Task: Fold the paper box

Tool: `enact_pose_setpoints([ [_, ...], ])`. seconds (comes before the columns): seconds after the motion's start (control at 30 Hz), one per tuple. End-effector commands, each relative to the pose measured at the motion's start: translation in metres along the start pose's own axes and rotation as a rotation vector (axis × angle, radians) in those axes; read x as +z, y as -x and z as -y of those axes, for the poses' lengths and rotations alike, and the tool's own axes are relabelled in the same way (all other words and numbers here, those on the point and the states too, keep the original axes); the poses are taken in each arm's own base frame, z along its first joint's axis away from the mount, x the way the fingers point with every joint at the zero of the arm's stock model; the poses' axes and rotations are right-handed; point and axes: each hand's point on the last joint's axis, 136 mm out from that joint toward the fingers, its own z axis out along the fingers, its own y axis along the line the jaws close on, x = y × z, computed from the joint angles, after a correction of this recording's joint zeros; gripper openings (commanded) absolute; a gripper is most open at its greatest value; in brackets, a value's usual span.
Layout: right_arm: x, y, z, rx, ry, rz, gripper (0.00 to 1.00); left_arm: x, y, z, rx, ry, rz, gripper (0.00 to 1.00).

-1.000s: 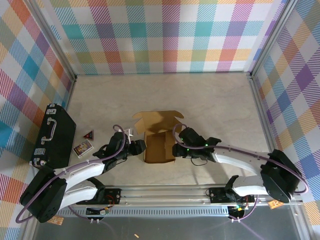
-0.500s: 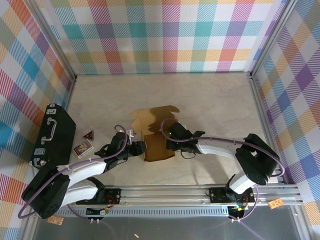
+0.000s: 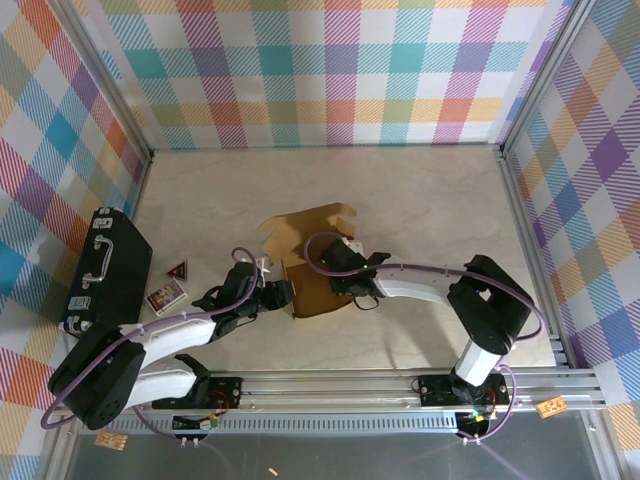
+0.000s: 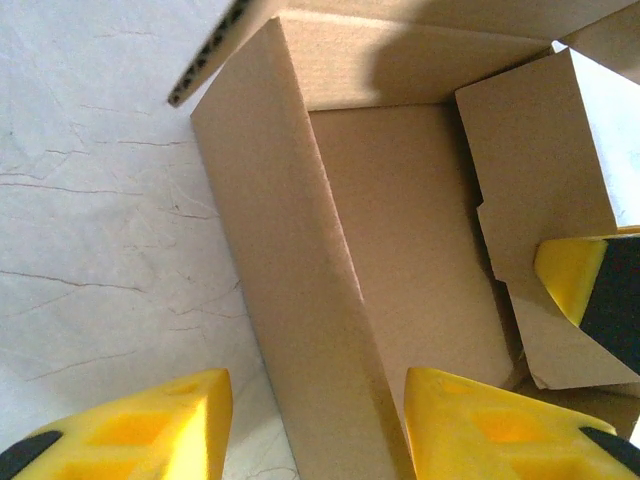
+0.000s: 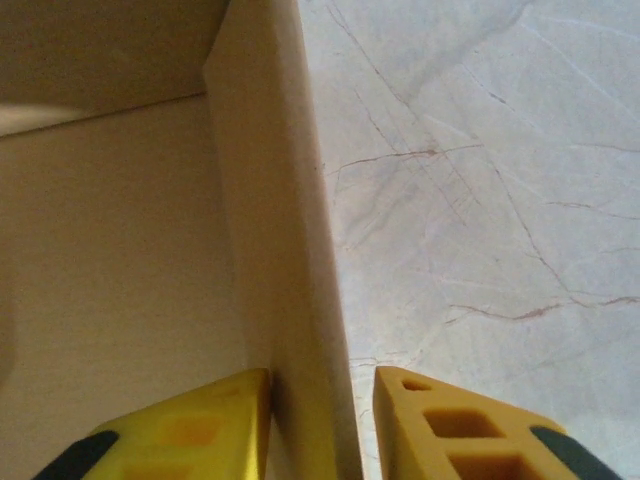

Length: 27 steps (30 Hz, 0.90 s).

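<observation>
While the left tool [image 4: 315, 380] is straddling the left wall of the paper box [image 3: 312, 296] with fingers apart, the right tool [image 5: 320, 375] is closing tight around its right wall; I cannot tell if it is clamping. The left arm [image 3: 170, 338] and right arm [image 3: 420, 287] are stretching low toward the middle of the counter [image 3: 430, 200].

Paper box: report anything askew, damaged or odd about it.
The box sits skewed to the table edges. It is half folded, with its lid flap open at the back. The left hand and right hand each straddle a side wall. No tear or crushing shows.
</observation>
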Motion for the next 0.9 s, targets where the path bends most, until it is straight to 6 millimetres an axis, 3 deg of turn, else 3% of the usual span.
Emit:
enact_pose_setpoints([
  [0.0,0.008,-0.007,0.003,-0.061,-0.037,-0.032,0.30,0.002,0.006,0.009,0.018,-0.017,0.009,0.49],
  [0.43,0.016,-0.007,0.013,-0.113,-0.150,-0.077,0.17,0.005,0.004,0.008,0.017,-0.013,-0.002,0.49],
  [0.73,0.020,-0.011,0.022,-0.183,-0.253,-0.098,0.00,0.004,0.004,0.007,0.017,-0.010,-0.001,0.49],
  [0.87,0.017,-0.010,0.026,-0.185,-0.269,-0.089,0.00,0.003,0.005,0.007,0.018,-0.009,0.002,0.49],
])
